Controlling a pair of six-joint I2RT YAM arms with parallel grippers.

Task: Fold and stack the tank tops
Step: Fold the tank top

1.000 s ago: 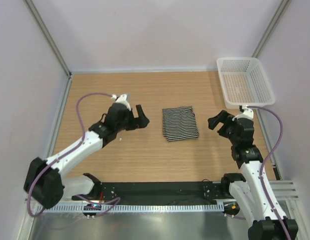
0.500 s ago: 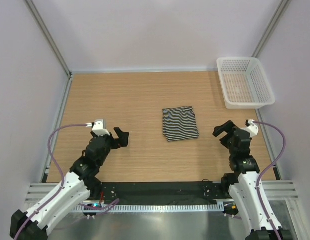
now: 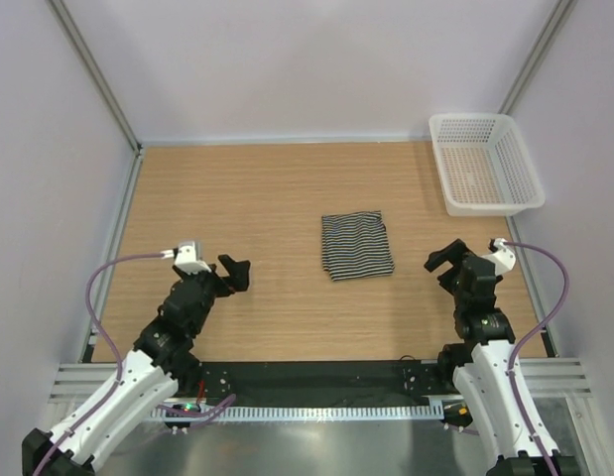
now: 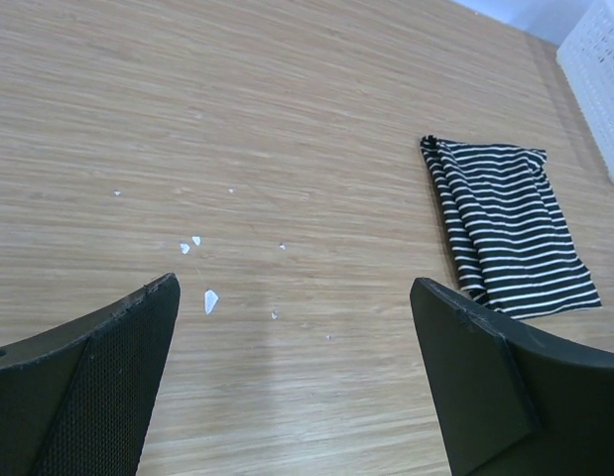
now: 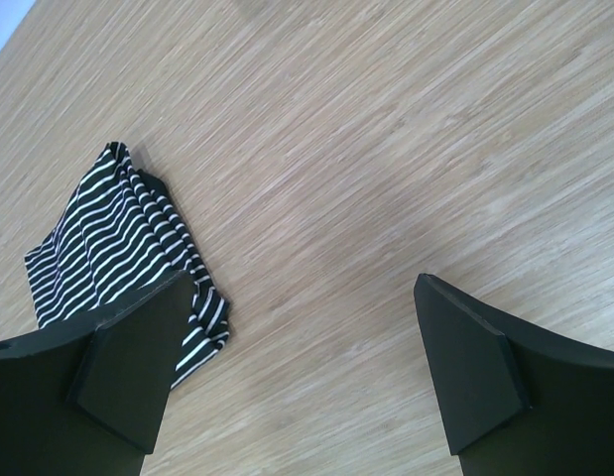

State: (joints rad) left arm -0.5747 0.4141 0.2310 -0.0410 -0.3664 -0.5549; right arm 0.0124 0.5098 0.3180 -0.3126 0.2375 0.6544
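The folded tank top [image 3: 357, 245] lies flat on the table [image 3: 267, 188], well apart from both grippers: the left gripper [image 3: 237, 274] to its left, the right gripper [image 3: 442, 262] to its right, each spread wide, empty, arms tucked low.
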